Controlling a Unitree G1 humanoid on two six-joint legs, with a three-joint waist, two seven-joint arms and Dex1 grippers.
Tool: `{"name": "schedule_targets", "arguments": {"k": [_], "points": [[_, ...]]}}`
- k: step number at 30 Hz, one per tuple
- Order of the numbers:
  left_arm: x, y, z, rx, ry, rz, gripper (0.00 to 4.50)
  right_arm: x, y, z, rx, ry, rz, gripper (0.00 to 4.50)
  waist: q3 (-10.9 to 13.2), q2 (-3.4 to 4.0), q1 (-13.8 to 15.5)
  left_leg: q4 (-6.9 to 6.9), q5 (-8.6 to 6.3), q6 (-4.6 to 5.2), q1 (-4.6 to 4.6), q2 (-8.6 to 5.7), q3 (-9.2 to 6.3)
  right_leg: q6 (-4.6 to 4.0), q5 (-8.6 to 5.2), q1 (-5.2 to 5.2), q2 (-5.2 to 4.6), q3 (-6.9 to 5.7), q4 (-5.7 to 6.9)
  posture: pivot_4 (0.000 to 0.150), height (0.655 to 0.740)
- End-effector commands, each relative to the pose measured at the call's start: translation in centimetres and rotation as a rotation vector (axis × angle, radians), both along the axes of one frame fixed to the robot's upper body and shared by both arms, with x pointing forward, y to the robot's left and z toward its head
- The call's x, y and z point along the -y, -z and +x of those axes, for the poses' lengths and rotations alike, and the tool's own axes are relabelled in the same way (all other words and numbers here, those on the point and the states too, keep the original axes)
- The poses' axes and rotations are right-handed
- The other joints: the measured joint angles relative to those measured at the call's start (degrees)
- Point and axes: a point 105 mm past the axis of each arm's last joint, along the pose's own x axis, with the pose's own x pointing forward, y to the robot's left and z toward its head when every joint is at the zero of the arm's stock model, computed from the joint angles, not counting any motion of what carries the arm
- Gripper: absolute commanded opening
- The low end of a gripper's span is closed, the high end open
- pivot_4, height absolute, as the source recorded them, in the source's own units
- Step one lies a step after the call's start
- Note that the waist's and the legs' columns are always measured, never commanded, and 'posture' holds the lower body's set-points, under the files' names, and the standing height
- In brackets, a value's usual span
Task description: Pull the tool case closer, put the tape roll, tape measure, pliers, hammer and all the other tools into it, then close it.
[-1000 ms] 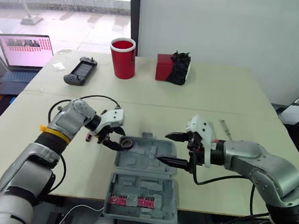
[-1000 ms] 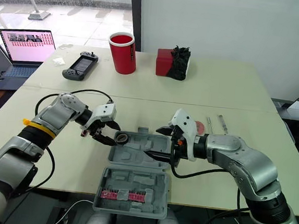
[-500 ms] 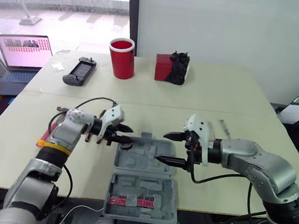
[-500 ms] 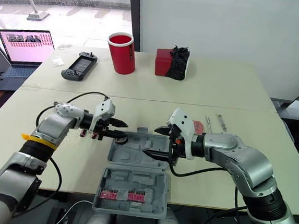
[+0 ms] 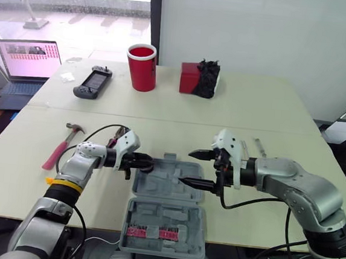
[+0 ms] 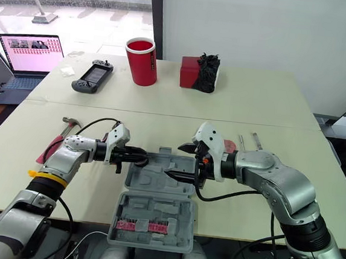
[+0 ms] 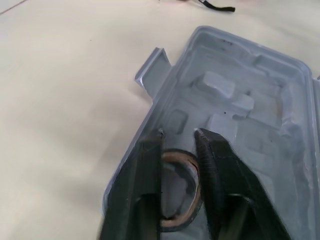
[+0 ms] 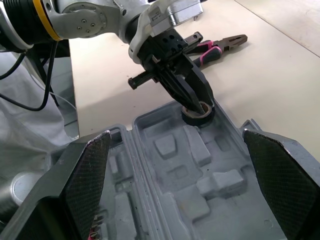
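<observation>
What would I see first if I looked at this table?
The open grey tool case in the middle of the table, near the front edge. The left gripper is holding a tape roll down in the case's far left corner, while the right gripper hangs wide open over its right side. At the back stands a bright red cup.

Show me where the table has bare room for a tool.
Bare: the table right of the red box; the strip between cup and case. Crowded: around the case's far left corner, where left pincer, tape roll and pliers gather.
</observation>
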Motion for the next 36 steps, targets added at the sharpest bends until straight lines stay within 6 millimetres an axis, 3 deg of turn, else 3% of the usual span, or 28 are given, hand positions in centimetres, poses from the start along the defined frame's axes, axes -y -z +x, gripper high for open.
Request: {"name": "schedule_targets", "arguments": {"k": [1, 8, 11, 17, 26, 29, 36], "points": [[0.0, -0.6, 0.3, 0.036, -0.004, -0.023, 1.20, -0.3, -0.7, -0.2, 0.029, -0.025, 0.010, 4.50, 0.00, 0.00, -0.02, 0.00, 0.00, 0.00, 0.00, 0.00, 0.00, 0.00, 0.00, 0.00, 0.00, 0.00, 0.00, 0.150, 0.7400], [-0.3, 1.0, 0.1, 0.022, 0.003, 0.022, 1.20, -0.3, -0.6, -0.1, 0.031, -0.024, 0.008, 4.50, 0.00, 0.00, -0.03, 0.00, 0.00, 0.00, 0.00, 0.00, 0.00, 0.00, 0.00, 0.00, 0.00, 0.00, 0.00, 0.150, 0.7400], [-1.1, 2.6, 0.1, 0.032, -0.017, 0.113, 1.20, -0.3, -0.6, -0.1, 0.032, -0.022, 0.008, 4.50, 0.00, 0.00, 0.00, 0.00, 0.00, 0.00, 0.01, 0.00, 0.00, 0.00, 0.00, 0.01, 0.00, 0.00, 0.00, 0.150, 0.7400], [-1.4, 2.6, 1.0, 0.091, -0.054, 0.147, 1.20, -0.2, -0.6, -0.1, 0.032, -0.021, 0.007, 4.50, -0.03, 0.03, -0.02, -0.01, 0.00, 0.00, 0.10, 0.00, 0.00, 0.00, 0.00, 0.08, 0.00, 0.00, 0.01, 0.150, 0.7400], [-0.4, 3.4, 0.0, 0.089, -0.002, 0.149, 1.20, -0.2, -0.6, 0.0, 0.036, -0.022, 0.008, 4.50, -0.03, 0.04, 0.00, 0.00, 0.00, 0.00, 0.11, 0.00, 0.00, 0.00, 0.00, 0.10, 0.00, 0.00, 0.00, 0.150, 0.7400], [-0.1, 2.9, 0.0, 0.090, -0.003, 0.118, 1.20, -0.2, -0.5, 0.0, 0.032, -0.023, 0.008, 4.50, -0.03, 0.04, 0.01, 0.00, 0.00, 0.00, 0.11, 0.00, 0.00, 0.00, 0.00, 0.10, 0.00, 0.00, 0.00, 0.150, 0.7400], [-1.8, -4.4, 0.8, 0.175, -0.098, -0.071, 1.20, 1.4, 0.3, 0.5, 0.008, 0.034, 0.010, 4.50, -0.03, 0.03, -0.03, -0.03, 0.00, 0.00, 0.04, 0.00, -0.01, 0.00, 0.00, 0.04, 0.00, 0.00, 0.00, 0.150, 0.7400]]}}
